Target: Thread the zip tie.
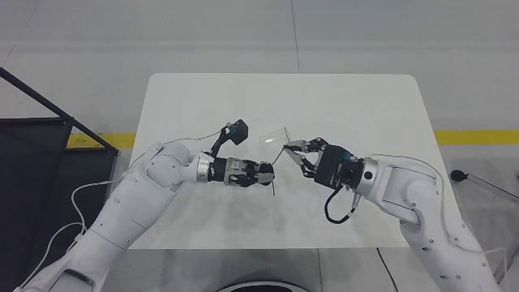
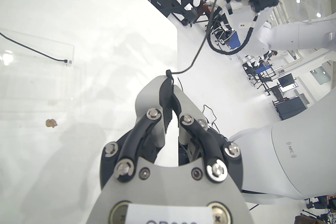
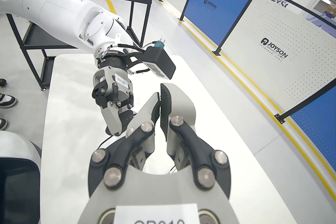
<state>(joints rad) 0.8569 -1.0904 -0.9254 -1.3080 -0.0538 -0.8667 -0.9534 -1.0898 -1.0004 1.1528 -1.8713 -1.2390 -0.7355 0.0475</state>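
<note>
Two pinched ends — left tool [image 2: 169, 83] and right tool [image 3: 160, 93] hold zip tie [image 2: 199, 49] between them.

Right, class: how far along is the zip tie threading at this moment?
Done: the zip tie is lifted off the table. In hand: the left gripper is shut on one end, and the strap runs up to the right gripper, which looks shut on the other. Left: no closed loop shows, so the tail probably has yet to enter the head. A second tie lies on a clear sheet.

Bright, probably ceiling-lit; glare on the table [image 2: 105, 25], soft shadows, wrist views bent at edges.
</note>
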